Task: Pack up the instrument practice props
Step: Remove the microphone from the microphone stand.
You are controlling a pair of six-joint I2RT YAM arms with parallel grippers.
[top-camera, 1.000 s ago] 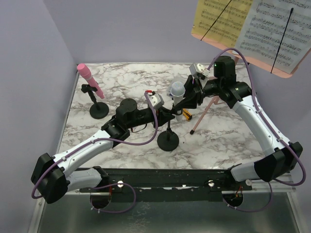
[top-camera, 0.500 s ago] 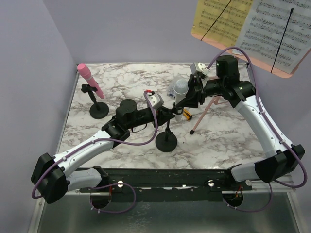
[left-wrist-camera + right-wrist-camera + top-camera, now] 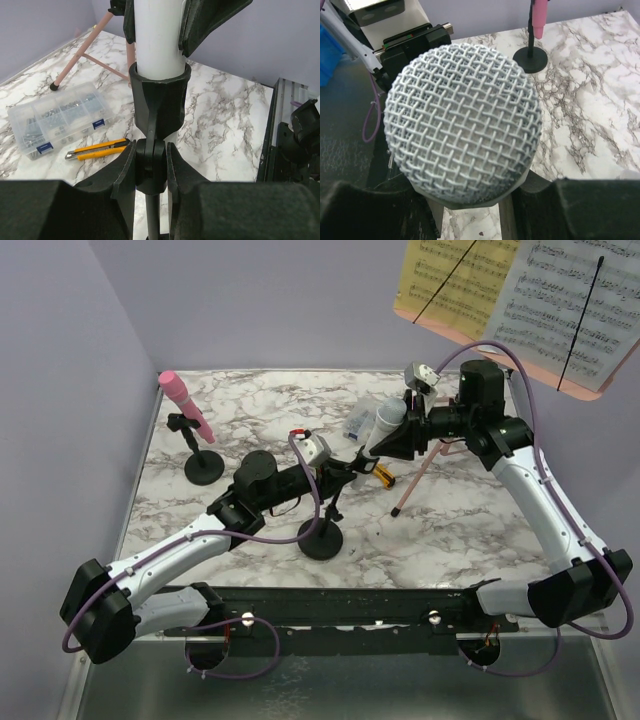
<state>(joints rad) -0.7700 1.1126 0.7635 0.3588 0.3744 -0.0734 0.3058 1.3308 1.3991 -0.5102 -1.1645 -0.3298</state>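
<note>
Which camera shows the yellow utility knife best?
Left wrist: the utility knife lies in plain view beside the clear compartment box. The top external view shows only a yellow sliver of it; the right wrist view misses it.

Robotics lab cell, plain lilac walls, marble-print tabletop, black rail carrying 2 cabled arms

White left arm and right arm with black joints, looping purple cables, black fingers
</note>
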